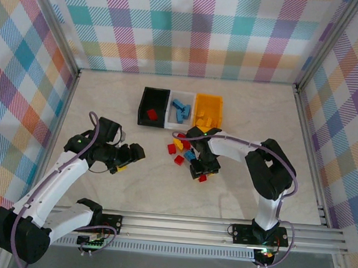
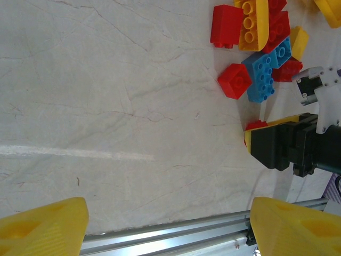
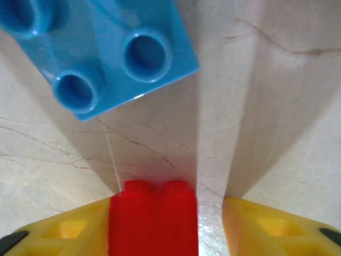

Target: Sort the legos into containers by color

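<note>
- Lower left, the left gripper (image 1: 129,156) hangs over bare table (image 1: 161,195), jaws spread wide, nothing between them.
- Top centre, the black bin (image 1: 152,106) holds red, the white bin (image 1: 179,113) blue, the yellow-orange bin (image 1: 208,111) yellow.
- Just below them lie the loose legos (image 1: 181,150).
- Right of centre, the right gripper (image 1: 201,170) straddles a red brick (image 3: 153,218), one pad touching, the other just off it.

Close in, the red brick (image 3: 153,224) ran off the edge at 6 o'clock, its lower part unseen. The blue brick (image 3: 96,48) was cropped at 12 and 9 o'clock. From overhead, the right gripper (image 1: 199,171) partly covered the red brick, and its jaws looked too small to read.
</note>
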Action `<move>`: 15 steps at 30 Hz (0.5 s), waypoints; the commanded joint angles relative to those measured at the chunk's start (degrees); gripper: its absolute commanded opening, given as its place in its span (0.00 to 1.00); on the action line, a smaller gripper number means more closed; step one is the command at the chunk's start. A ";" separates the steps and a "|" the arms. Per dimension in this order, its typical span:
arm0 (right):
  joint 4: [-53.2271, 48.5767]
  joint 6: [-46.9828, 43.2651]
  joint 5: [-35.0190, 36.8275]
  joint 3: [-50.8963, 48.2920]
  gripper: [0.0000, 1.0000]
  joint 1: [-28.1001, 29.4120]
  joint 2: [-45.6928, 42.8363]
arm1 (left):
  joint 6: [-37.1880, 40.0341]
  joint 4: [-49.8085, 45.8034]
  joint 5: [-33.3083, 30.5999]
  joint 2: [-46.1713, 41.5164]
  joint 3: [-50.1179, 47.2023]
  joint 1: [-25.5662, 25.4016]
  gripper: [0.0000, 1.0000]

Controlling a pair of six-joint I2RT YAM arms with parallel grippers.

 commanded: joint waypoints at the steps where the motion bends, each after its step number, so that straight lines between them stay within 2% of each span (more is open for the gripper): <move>1: 3.04 -0.20 -0.87 1.28 0.45 0.27 1.52 | 0.05 -0.85 0.31 0.00 -0.08 0.55 0.80; 5: 2.87 -0.15 -0.97 1.27 0.35 0.26 1.16 | 0.38 -1.28 -0.17 -0.19 -0.05 0.55 0.80; 11: 1.46 1.78 -2.60 3.28 0.31 0.29 -2.42 | 0.64 -1.98 -1.87 0.01 1.34 0.58 0.80; 15: 0.44 3.65 -5.26 8.11 0.30 0.24 -3.63 | 0.91 -1.85 -1.88 0.91 2.25 0.64 0.80</move>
